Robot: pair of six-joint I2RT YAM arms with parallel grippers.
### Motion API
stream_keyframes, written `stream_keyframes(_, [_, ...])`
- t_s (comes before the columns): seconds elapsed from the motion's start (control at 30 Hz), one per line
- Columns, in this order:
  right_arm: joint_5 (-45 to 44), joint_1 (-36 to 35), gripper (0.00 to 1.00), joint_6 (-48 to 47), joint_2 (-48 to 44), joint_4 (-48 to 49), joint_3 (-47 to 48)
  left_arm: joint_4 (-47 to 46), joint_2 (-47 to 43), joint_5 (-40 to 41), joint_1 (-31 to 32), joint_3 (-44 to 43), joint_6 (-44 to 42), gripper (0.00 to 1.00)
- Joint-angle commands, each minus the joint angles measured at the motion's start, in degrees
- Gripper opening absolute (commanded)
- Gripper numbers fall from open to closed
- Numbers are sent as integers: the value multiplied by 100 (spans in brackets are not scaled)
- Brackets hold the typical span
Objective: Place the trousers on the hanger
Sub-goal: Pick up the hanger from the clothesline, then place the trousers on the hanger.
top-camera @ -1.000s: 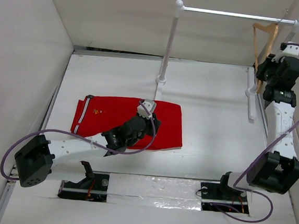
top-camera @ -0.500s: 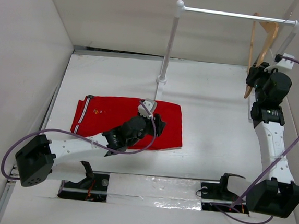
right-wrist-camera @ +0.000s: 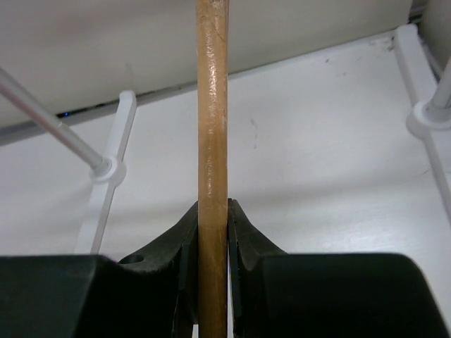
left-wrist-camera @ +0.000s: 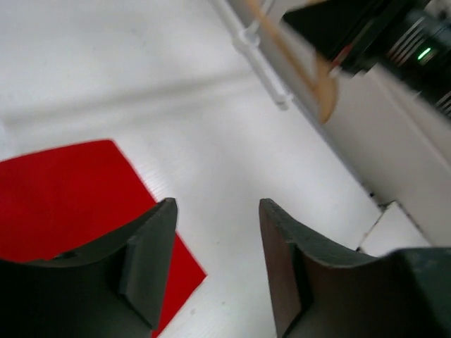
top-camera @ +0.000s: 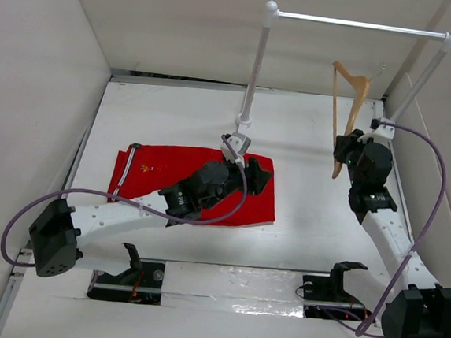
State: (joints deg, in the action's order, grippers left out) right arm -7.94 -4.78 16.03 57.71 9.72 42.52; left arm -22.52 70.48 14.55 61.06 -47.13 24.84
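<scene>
**Step in hand: bring hanger and cloth together.**

1. State. The right fingers [right-wrist-camera: 246, 243] are clamped on one wooden bar of the hanger [top-camera: 335, 107], which is held on end above the desk [top-camera: 308, 216], below the rail [top-camera: 357, 24] and not hooked on it. The trousers [top-camera: 192, 183] lie folded flat on the desk, left of centre. The left fingers [left-wrist-camera: 151, 253] stand apart with nothing between them, over the trousers' right-hand edge.
2. Bring the left fingers to the hanger and take hold of it.
3. Judged risk: the narrow grip lets the hanger pivot. Move it slowly and present the bottom bar level.
4. Feed the cloth over the bar to about half its length, so that it balances.
</scene>
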Motion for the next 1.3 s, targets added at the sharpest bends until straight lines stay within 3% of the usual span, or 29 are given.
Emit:
stream_keyframes(0.0, [-471, -365, 0, -12, -392, 787, -182, 37, 27, 65, 64, -577, 47, 49])
stream_keyframes(0.27, [-989, -1858, 0, 373, -823, 444, -1202, 441, 1344, 189, 12, -2280, -6, 58])
stream_keyframes(0.5, [-1200, -2668, 0, 559, -823, 470, -1703, 828, 2837, 250, -41, -3688, -5, 60])
stream_keyframes(0.77, [-1332, -2967, 0, 559, -788, 470, -1862, 1504, 3946, 926, -147, -4996, -23, 59])
stream_keyframes(1.1, [-1455, -3020, 0, 489, -884, 400, -1915, 1936, 4641, 1920, -199, -5745, -287, 52])
stream_keyframes(1.2, [-1456, -3073, 0, 471, -937, 382, -1897, 2041, 4817, 1982, -199, -5938, -436, 49])
stream_keyframes(1.27, [-1473, -3125, 0, 471, -946, 365, -1888, 2120, 4896, 1991, -199, -6044, -471, 39])
